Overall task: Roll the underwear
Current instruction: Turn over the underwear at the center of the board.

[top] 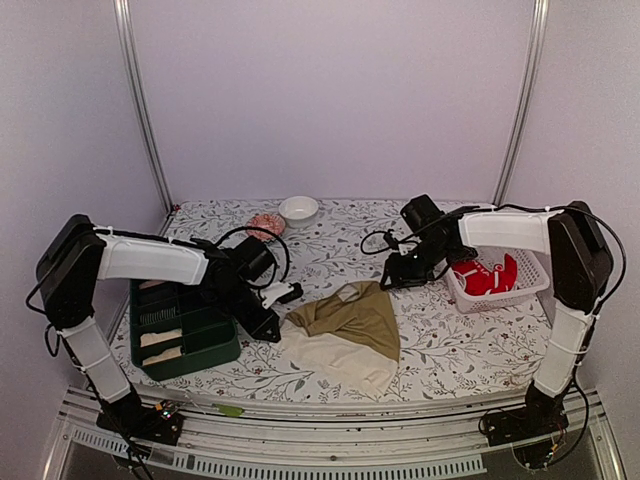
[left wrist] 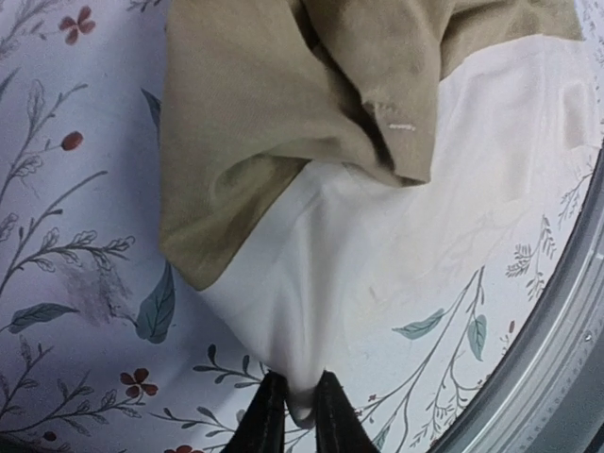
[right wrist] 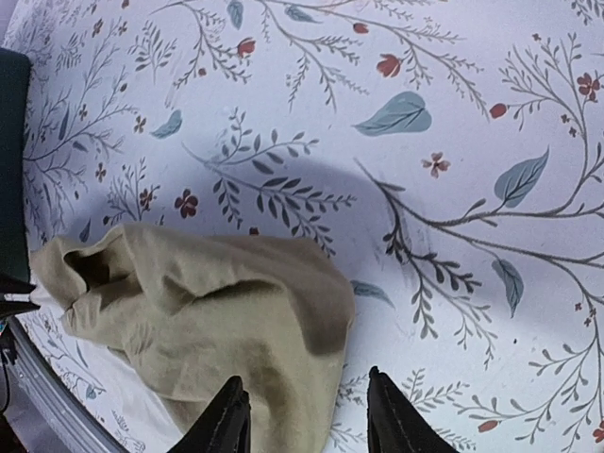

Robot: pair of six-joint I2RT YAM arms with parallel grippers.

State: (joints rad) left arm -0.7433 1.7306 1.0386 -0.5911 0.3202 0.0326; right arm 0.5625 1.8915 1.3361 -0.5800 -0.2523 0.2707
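soft cloth, pinched at one corner

the left gripper (left wrist: 294,401) is closed down tight on a corner of the cream underwear (left wrist: 377,245), with a small tuck of cloth between its fingers. that piece lies flat on the flowered table (top: 330,240), near the front edge. the khaki underwear (top: 352,312) is crumpled on top of its far part. the right gripper (right wrist: 302,379) hangs over the khaki's right edge, fingers spread wide and holding nothing. the red underwear (top: 488,277) sits in the white basket (top: 520,295) at the right, and the green bin (top: 215,350) stands at the left. these look light, limp and quick to bunch, so i'd hold them by hems or corners and keep the cloth stretched flat while rolling.
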